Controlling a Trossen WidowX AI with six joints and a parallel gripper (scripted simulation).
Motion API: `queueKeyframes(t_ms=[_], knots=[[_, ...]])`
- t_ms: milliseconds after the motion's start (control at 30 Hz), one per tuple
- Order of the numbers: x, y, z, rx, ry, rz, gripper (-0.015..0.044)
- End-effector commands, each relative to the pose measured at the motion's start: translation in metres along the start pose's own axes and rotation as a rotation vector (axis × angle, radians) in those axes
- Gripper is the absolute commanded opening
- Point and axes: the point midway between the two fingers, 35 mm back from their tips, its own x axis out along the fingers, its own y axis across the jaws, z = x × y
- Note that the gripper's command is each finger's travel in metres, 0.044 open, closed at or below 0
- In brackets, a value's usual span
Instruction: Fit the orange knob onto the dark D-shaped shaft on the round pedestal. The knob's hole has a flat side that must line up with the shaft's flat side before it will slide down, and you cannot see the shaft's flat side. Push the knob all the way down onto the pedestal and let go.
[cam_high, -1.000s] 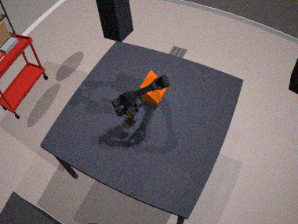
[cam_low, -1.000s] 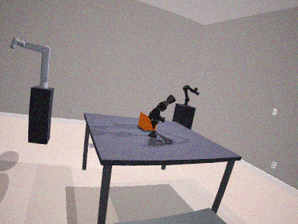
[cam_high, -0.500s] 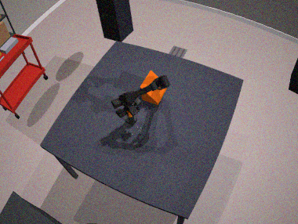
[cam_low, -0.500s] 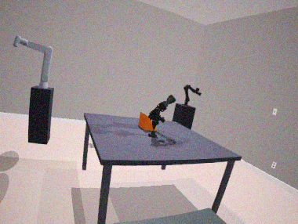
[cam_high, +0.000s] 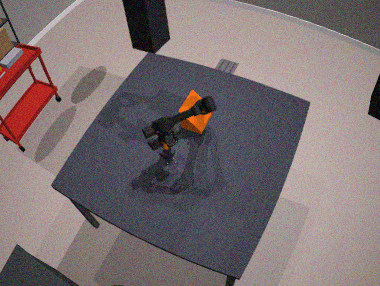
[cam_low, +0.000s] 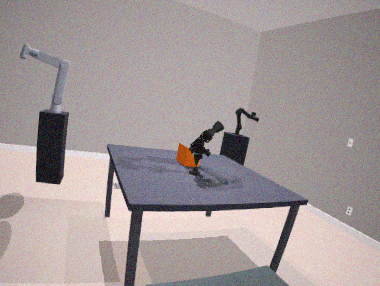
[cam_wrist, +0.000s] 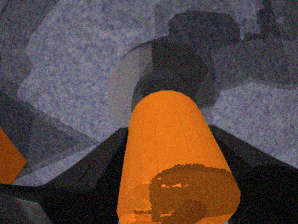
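Observation:
The orange knob (cam_wrist: 167, 135) (cam_high: 166, 146) is between the two dark fingers of my gripper (cam_wrist: 167, 134) (cam_low: 197, 161), which is shut on it. In the wrist view the knob's far end overlaps the near part of the round pedestal (cam_wrist: 121, 92) (cam_high: 169, 161) (cam_low: 193, 172). In the top view the knob shows just above the pedestal. Dark shadow falls over most of the pedestal. I cannot make out the shaft clearly, and the knob's hole is hidden. Whether the knob touches the shaft cannot be told.
A large orange angular block (cam_high: 188, 106) (cam_low: 185, 156) (cam_wrist: 9, 159) stands on the dark table (cam_high: 250, 150) (cam_low: 150, 187), close behind my arm. Shadows of the arm fall over the table. A red cart (cam_high: 31, 95) and black pillars (cam_high: 147, 25) stand on the floor away from the table.

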Motion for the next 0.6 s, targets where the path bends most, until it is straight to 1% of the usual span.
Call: queueKeyframes(t_ms=[0,167,567], knots=[[-0.0024,-0.0019,0.0008,-0.031,-0.001,-0.005,0.0000],[-0.0007,-0.0024,0.0000,-0.205,0.000,-0.005,0.0000],[-0.0004,-0.0010,0.0004,-0.215,0.000,-0.005,0.0000]])
